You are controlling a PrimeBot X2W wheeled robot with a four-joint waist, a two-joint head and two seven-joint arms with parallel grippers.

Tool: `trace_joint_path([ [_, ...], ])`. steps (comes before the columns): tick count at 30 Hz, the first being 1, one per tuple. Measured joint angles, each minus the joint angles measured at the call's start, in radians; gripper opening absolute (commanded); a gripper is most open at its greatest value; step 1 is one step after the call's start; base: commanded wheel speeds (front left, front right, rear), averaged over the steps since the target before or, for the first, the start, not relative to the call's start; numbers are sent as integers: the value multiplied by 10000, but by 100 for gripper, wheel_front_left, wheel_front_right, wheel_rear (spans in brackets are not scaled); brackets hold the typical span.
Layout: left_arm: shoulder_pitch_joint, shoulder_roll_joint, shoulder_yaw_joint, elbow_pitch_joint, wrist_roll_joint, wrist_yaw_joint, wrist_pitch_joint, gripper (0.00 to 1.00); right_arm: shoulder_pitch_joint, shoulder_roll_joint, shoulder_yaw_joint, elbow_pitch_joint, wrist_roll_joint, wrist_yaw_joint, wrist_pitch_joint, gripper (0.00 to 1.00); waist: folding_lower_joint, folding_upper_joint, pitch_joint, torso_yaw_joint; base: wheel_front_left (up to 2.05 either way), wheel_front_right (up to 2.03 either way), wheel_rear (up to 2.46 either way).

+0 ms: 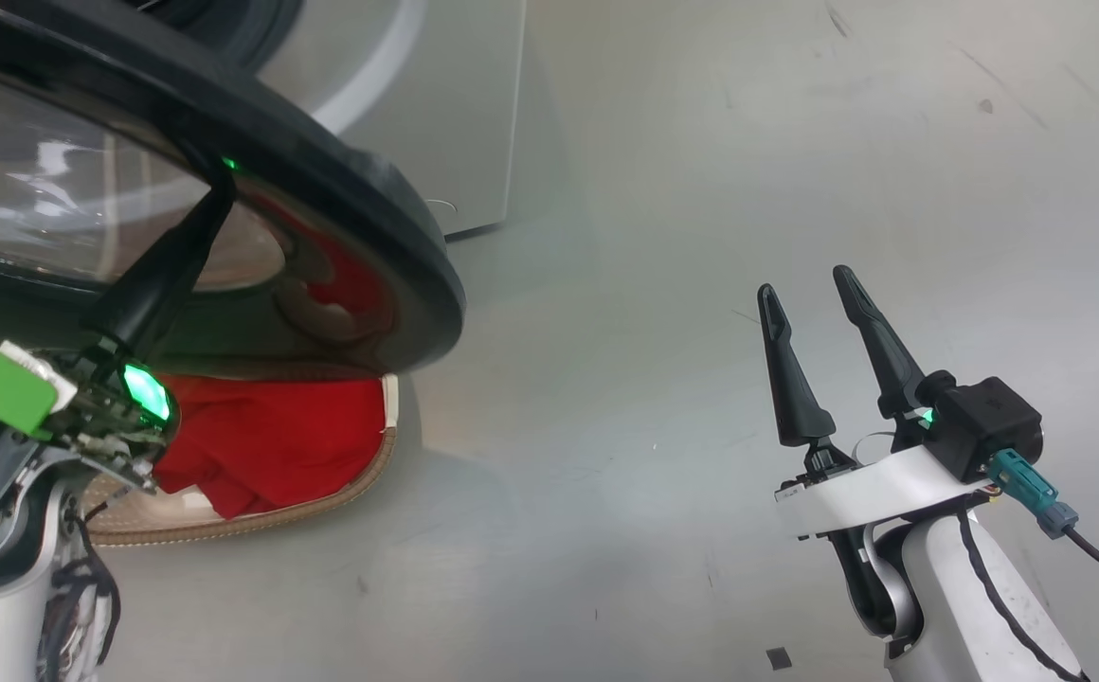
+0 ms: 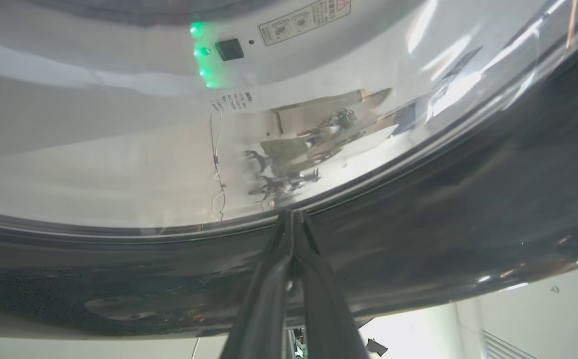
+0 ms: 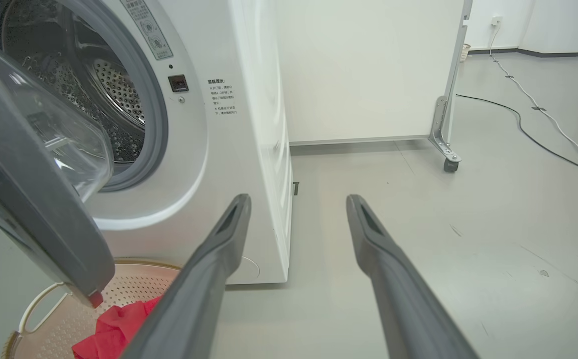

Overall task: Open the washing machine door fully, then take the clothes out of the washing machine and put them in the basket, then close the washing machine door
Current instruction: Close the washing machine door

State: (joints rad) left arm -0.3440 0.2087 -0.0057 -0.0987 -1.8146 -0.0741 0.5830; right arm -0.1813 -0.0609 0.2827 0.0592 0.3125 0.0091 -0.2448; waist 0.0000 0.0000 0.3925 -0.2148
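Observation:
The washing machine door (image 1: 398, 237) stands partly open, its black rim and clear glass bowl at the upper left of the head view. My left gripper (image 1: 225, 177) is shut, fingertips pressed against that rim (image 2: 443, 239); in the left wrist view the left gripper (image 2: 292, 213) meets the edge of the glass. Under the door sits the basket (image 1: 322, 497) with red clothes (image 1: 275, 436) in it. My right gripper (image 1: 803, 281) hangs open over bare floor, holding nothing. Its wrist view shows the right gripper (image 3: 298, 198), the washing machine (image 3: 249, 124), its steel drum (image 3: 114, 85), the door (image 3: 25, 199), the basket (image 3: 134, 284) and the clothes (image 3: 114, 329).
A white partition panel on a caster (image 3: 448, 124) stands behind and to the right of the washer. Cables (image 3: 533, 114) run across the grey floor farther right. Open floor (image 1: 663, 474) lies between the basket and my right arm.

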Motion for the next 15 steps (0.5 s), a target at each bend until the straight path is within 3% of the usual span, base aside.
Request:
trace_joint_path([
  [15, -2003, -546, -182, 1783, 1007, 0, -1039, 0, -421, 50, 52, 282, 121, 75, -44, 100, 0, 1, 477, -511, 0, 0, 0],
])
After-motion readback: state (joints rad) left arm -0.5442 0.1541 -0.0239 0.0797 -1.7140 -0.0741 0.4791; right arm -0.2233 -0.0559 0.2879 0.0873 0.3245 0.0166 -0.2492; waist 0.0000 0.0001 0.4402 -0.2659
